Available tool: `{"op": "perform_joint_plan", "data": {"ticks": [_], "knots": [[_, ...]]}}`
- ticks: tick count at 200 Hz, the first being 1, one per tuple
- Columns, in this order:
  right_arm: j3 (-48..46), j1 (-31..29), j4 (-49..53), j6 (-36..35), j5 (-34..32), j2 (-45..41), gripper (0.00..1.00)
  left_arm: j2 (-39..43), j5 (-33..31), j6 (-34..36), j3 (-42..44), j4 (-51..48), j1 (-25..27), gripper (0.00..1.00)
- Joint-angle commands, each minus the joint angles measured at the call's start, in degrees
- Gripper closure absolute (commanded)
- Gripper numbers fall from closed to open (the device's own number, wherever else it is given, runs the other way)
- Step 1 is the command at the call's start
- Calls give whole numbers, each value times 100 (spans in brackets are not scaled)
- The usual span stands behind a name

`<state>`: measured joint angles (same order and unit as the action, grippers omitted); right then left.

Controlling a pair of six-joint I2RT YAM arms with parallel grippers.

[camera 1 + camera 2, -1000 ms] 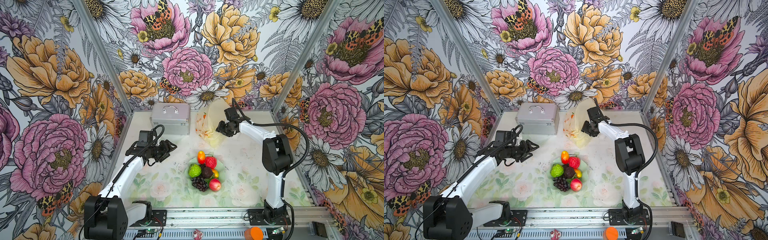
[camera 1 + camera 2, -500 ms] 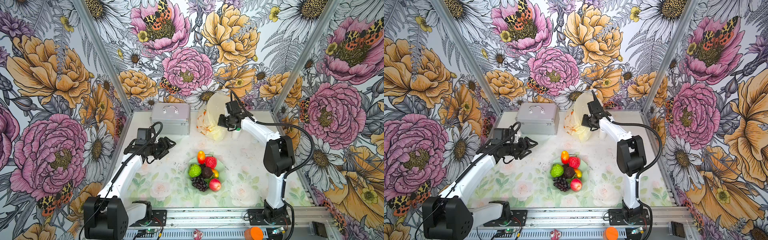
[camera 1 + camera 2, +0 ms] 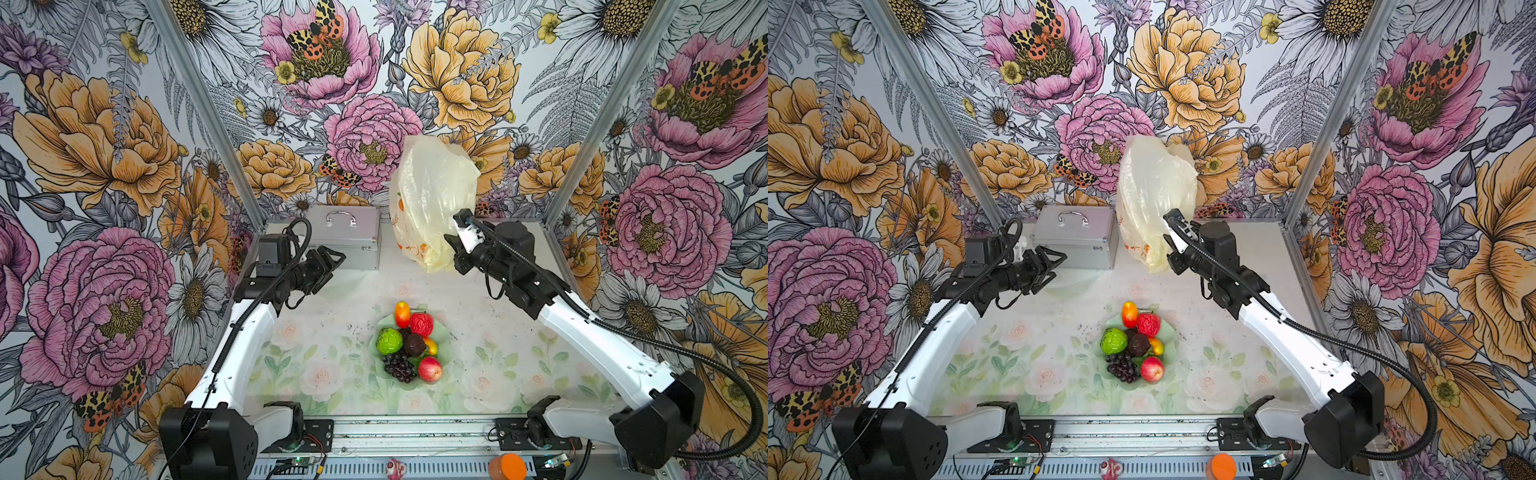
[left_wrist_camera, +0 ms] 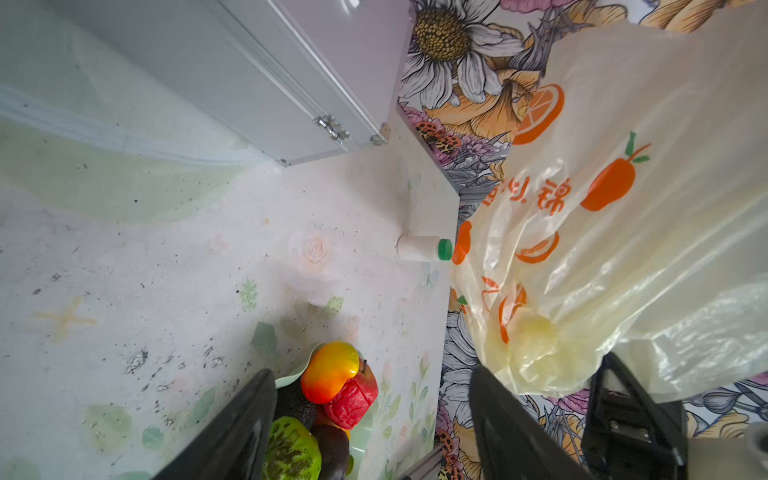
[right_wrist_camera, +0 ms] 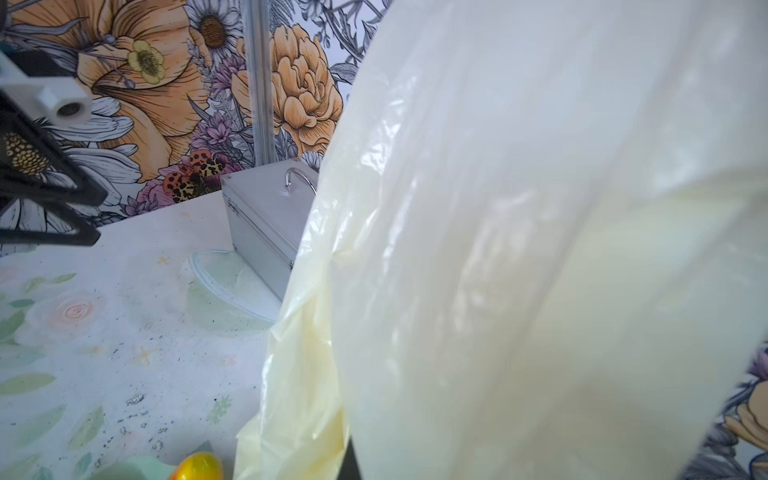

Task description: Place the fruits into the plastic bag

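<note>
Over the rear of the counter (image 3: 332, 316) the right jaws had just clamped shut on the plastic bag (image 3: 432, 199) and lifted it, the left jaws stood wide and empty, the fruits (image 3: 413, 345) lay in the bowl (image 3: 444, 338), so I judged loading could start.

The right gripper (image 3: 454, 252) now pinches the plastic bag (image 3: 432, 191) and lifts it taller against the far wall; the left gripper (image 3: 333, 269) sits slightly farther
</note>
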<state>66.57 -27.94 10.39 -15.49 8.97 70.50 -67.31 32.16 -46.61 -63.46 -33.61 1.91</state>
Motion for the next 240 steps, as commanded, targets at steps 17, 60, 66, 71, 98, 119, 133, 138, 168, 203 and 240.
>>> {"op": "perform_joint_plan", "data": {"ticks": [17,60,66,71,98,119,133,138,168,203,240], "knots": [[-266,-19,-198,-2272,483,-734,100,324,504,-613,-380,895,-174,22],[-289,-88,-165,-2429,-71,-1573,100,477,728,-1626,-382,1949,-50,18],[-285,-93,-148,-2461,-80,-1665,100,548,719,-1712,-369,2006,-77,17],[-283,-89,-118,-2477,-68,-1747,100,600,713,-1792,-348,2059,-86,17],[-245,-97,87,-2361,-108,-2092,100,776,757,-2154,-267,2349,-70,16],[-372,-132,112,-2352,-466,-2335,100,906,793,-2536,-210,2429,-70,15],[-490,-132,88,-2442,-633,-2450,100,1029,855,-2721,-242,2093,-185,16],[-528,-132,66,-2470,-709,-2462,100,1080,879,-2789,-285,1968,-255,16],[-578,-132,-235,-2509,-961,-2346,100,1295,1022,-2847,-760,1245,-334,15],[-698,-119,-566,-2426,-800,-2209,100,1275,1377,-1944,-1252,675,-382,15],[-564,-71,-282,-2260,-182,-2138,100,1213,1109,1128,-2432,-863,-413,19]]}}
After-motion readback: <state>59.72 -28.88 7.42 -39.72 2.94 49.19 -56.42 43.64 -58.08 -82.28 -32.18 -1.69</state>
